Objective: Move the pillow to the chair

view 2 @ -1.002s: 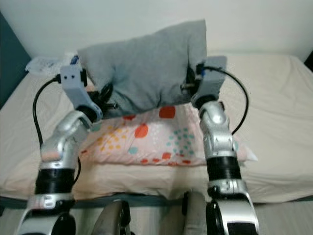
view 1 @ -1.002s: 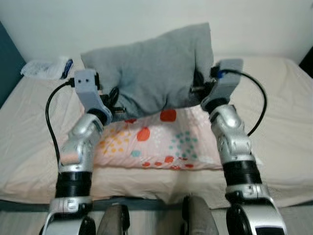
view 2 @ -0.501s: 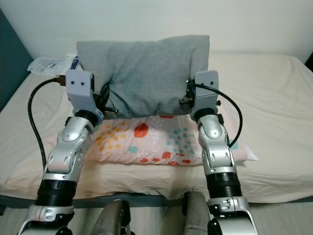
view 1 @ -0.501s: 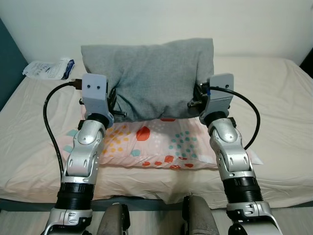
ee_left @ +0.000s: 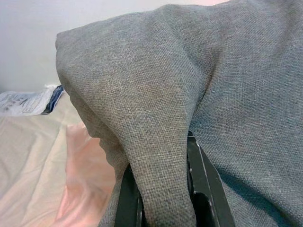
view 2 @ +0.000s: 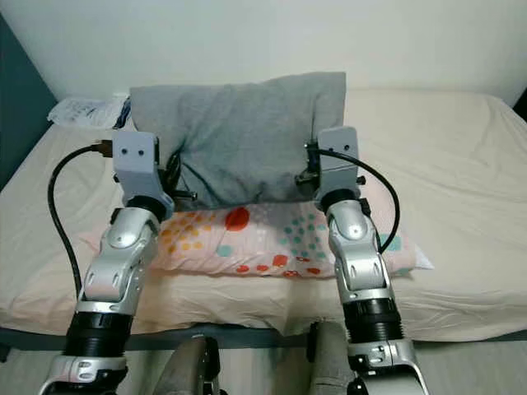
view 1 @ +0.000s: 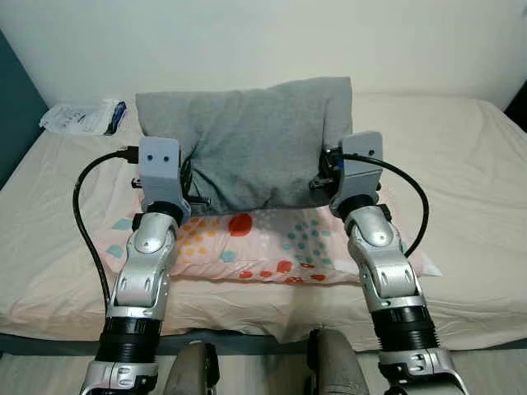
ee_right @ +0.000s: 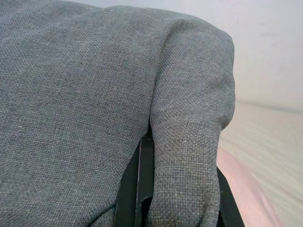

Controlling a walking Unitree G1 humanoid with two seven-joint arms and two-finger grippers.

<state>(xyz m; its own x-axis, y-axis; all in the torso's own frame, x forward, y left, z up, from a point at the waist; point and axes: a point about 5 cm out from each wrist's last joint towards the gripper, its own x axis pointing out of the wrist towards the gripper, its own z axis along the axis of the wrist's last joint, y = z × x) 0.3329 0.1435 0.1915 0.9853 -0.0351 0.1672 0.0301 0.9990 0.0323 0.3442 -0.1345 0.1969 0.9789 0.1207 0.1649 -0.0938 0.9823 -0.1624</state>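
A grey pillow (view 1: pixel 251 144) is held up over the bed between my two arms. My left gripper (view 1: pixel 191 179) is shut on its left end; a fold of grey cloth (ee_left: pixel 161 156) is pinched between its black fingers (ee_left: pixel 201 189). At the pillow's right end my right gripper (view 1: pixel 323 171) is shut on another fold (ee_right: pixel 187 165), with a black finger (ee_right: pixel 142 184) showing on each side of it. The pillow hangs just above a pink patterned pillow (view 1: pixel 272 243).
The bed (view 1: pixel 461 173) with a cream sheet spreads before me, a white wall behind it. A white packet (view 1: pixel 78 117) lies at the bed's far left corner. A dark teal wall (view 1: pixel 12 115) stands on the left. My legs (view 1: pixel 338 370) show at the bed's near edge.
The pillow, tilted with its right end high a second ago, has been levelled and lowered a little. Both arms came closer to the body and the view shifted slightly.
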